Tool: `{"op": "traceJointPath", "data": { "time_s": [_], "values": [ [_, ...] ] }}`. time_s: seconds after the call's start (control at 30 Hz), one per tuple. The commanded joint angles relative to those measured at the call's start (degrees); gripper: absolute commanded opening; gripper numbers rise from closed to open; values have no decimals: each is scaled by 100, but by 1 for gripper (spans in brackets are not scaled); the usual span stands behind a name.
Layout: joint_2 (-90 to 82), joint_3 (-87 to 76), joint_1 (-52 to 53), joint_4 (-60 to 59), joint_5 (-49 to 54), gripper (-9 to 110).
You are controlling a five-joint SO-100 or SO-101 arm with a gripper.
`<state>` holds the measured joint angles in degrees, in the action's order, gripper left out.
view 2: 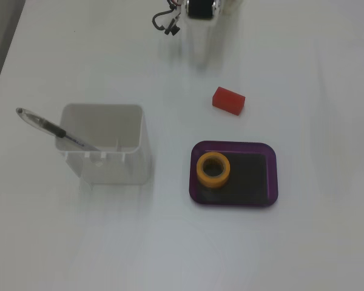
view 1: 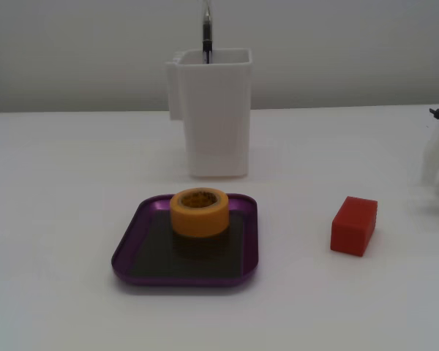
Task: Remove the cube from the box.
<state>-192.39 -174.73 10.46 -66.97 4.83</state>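
Fixed views both: red cube (view 1: pixel 354 225) on the bare white table (view 1: pixel 58 183), outside the purple box (view 1: pixel 125 256), well apart to its right in the front-on view. In the top-down one, cube (view 2: pixel 229 100) just beyond the box's (view 2: pixel 235 200) far rim. Yellow tape roll (view 1: pixel 199 212) inside the box, toward its far side. Tall white container (view 1: pixel 213 110) behind the box, pen (view 2: pixel 48 128) leaning in it. Gripper (view 1: pixel 437 157) only a white blur at the right edge; fingers apart or together, cannot tell.
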Motion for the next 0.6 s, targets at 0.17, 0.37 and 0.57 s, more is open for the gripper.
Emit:
{"op": "traceJointPath", "data": {
  "time_s": [0.17,0.37,0.57],
  "values": [
    [-299,-53,-62,141,-18,0],
    [-299,-53,-62,79,-26,0],
    [-299,-53,-62,62,-35,0]
  ]
}}
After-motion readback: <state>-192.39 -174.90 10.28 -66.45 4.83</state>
